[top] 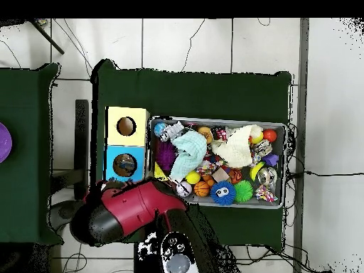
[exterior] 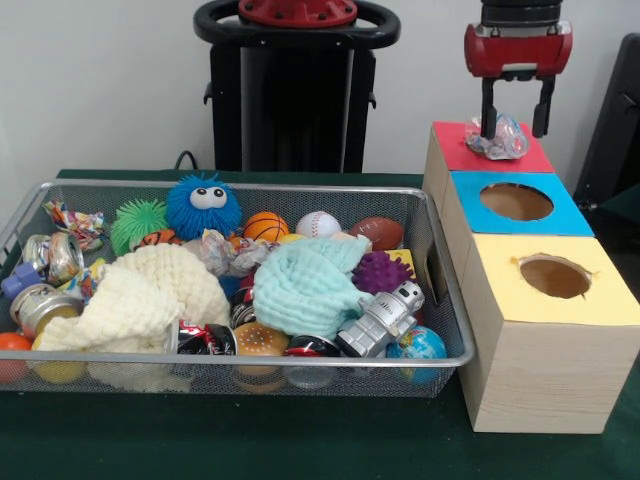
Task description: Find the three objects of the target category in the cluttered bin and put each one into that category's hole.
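The low silver wire-mesh bin is bare metal, shiny along its rim. Inside it, a cream knitted cloth looks nubbly and matt, and a mint-green cloth beside it is soft and crinkled. A silver toy robot has a glossy plastic sheen. The crushed cans gleam like thin metal. On the red-topped pale wooden box, a clear crumpled plastic wrapper glints. The boxes' sides show pale wood grain; the dark green counter is dull cloth.
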